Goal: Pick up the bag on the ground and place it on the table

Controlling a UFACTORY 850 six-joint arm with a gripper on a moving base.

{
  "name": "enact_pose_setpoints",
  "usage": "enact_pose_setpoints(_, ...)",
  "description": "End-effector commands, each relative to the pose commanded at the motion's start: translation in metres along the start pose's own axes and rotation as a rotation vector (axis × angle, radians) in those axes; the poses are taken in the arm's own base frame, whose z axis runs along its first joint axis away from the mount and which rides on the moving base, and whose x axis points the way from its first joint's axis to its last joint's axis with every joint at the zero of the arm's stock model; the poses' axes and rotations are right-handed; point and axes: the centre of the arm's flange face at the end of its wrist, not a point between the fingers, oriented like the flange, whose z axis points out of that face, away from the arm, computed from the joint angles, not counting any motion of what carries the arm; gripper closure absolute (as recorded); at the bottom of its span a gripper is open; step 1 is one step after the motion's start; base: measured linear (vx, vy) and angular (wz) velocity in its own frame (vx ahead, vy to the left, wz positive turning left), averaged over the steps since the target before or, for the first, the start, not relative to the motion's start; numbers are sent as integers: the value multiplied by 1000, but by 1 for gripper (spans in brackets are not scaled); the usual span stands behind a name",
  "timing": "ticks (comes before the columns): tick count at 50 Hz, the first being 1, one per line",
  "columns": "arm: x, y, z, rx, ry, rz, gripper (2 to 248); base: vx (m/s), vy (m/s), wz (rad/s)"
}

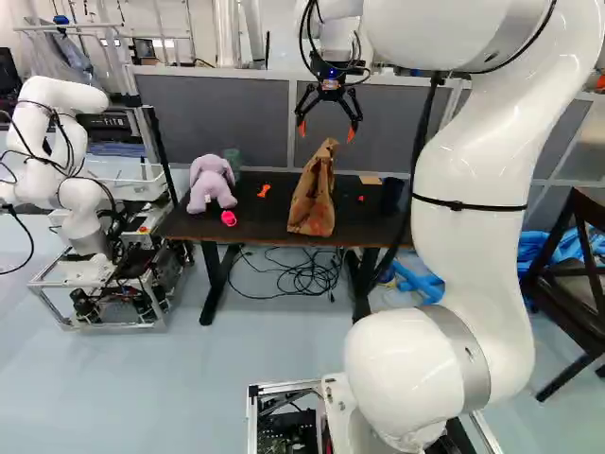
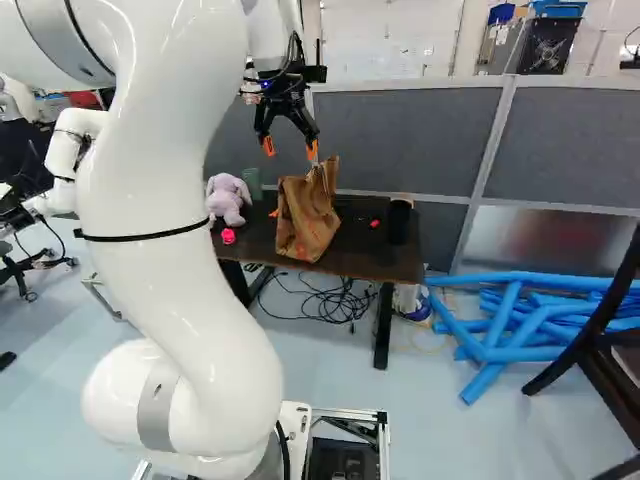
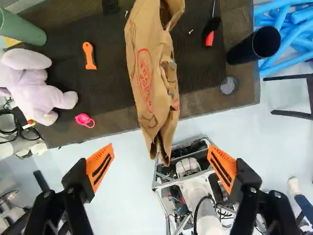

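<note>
Bag [image 1: 312,199] found upright on the table [image 1: 255,222], near its front edge; plush toy [image 1: 210,182] at nine o'clock of it in the left base view. Gripper [image 1: 326,130] above, at twelve o'clock, fingers spread wide, nothing held. Placement judged complete, withdrawal the step in hand. Recommended: rise slowly toward twelve o'clock, fingers kept wide so neither orange pad snags the crumpled top; verify the bag stands unaided before swinging the arm [image 1: 473,189] clear

"Is any print showing?"

"Red lettering [image 3: 144,78] is marking the bag [image 3: 164,54]; white letters [image 1: 115,121] are crossing the black case [image 1: 92,131] at the left base view's ten o'clock. Neither is reading clearly."
</note>
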Motion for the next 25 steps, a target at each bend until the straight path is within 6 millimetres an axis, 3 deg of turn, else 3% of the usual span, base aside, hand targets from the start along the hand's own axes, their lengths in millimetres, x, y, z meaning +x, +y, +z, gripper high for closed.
enact_pose_setpoints(25, 0, 0, 0, 0, 0, 0, 3, -199, -6, -3)
